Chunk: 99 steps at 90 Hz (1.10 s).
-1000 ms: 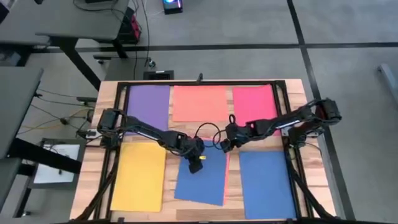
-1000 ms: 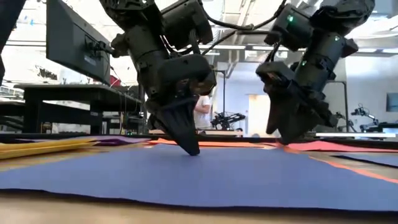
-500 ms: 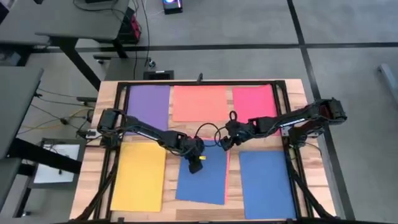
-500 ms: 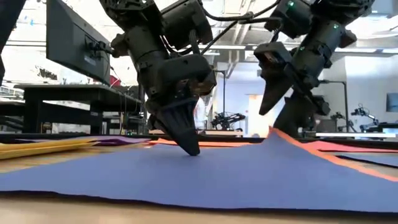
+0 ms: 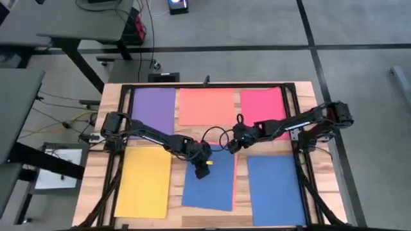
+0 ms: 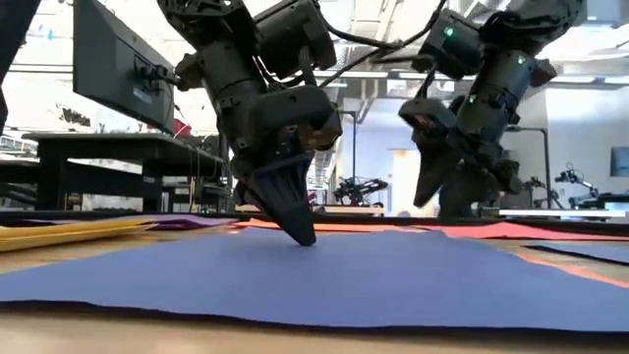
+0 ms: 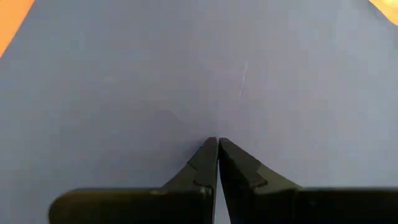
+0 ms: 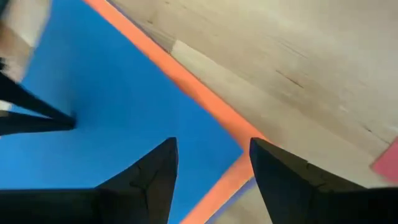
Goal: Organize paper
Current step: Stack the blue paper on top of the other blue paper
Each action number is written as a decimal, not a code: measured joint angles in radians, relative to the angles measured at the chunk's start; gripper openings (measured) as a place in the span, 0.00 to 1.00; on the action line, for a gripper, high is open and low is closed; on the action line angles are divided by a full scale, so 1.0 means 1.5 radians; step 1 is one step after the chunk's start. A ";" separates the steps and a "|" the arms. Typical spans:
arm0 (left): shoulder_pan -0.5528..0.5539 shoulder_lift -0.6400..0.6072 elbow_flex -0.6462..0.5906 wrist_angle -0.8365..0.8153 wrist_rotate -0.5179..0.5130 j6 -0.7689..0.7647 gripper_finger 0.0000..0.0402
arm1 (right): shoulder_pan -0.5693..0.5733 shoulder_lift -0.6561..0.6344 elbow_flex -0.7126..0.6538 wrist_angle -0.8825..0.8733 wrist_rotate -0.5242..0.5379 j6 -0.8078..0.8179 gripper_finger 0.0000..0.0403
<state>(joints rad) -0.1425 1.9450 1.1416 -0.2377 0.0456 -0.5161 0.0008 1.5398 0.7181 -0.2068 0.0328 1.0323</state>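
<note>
The left gripper (image 5: pixel 203 168) presses its closed fingertips (image 7: pixel 214 149) down onto the middle blue sheet (image 5: pixel 209 186), which lies flat on the wooden table (image 5: pixel 239 196) over a salmon-orange sheet (image 8: pixel 205 93) whose edge shows along its side. The right gripper (image 5: pixel 230 149) hovers just above that sheet's far corner, fingers (image 8: pixel 155 177) spread apart and holding nothing. Purple (image 5: pixel 154 109), salmon-orange (image 5: pixel 205 106), pink-red (image 5: pixel 262 106), yellow (image 5: pixel 144 181) and a second blue sheet (image 5: pixel 275 189) lie around.
</note>
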 joint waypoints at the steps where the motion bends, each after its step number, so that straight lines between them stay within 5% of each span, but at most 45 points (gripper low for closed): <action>1: 0.000 0.000 0.000 0.000 0.000 0.001 0.00 | 0.001 0.004 0.000 0.002 0.000 0.000 0.47; 99: -0.003 0.001 0.000 0.006 0.001 0.005 0.00 | 0.054 0.069 0.008 0.093 -0.051 -0.038 0.47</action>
<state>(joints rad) -0.1473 1.9465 1.1412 -0.2289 0.0469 -0.5092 0.0814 1.6440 0.7296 -0.0679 -0.0432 0.9746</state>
